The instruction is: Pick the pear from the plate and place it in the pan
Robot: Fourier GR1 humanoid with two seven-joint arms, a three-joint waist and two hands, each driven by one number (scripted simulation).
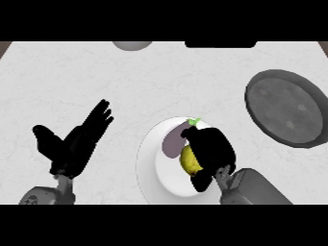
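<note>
Nearest, the right robot hand (210, 146) lay over the white plate (154, 166), its fingers curled round the yellow pear (189, 161), which sat on the plate. To the left, the left robot hand (74, 141) rested open above the tabletop (67, 77), fingers straight. Farther off to the right, the grey pan (288, 108) stood well apart from the plate.

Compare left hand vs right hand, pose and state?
The left hand is open with fingers straight, over bare counter, holding nothing. The right hand has fingers curled round the pear, over the plate. Both are black, on grey forearms entering from below.
</note>
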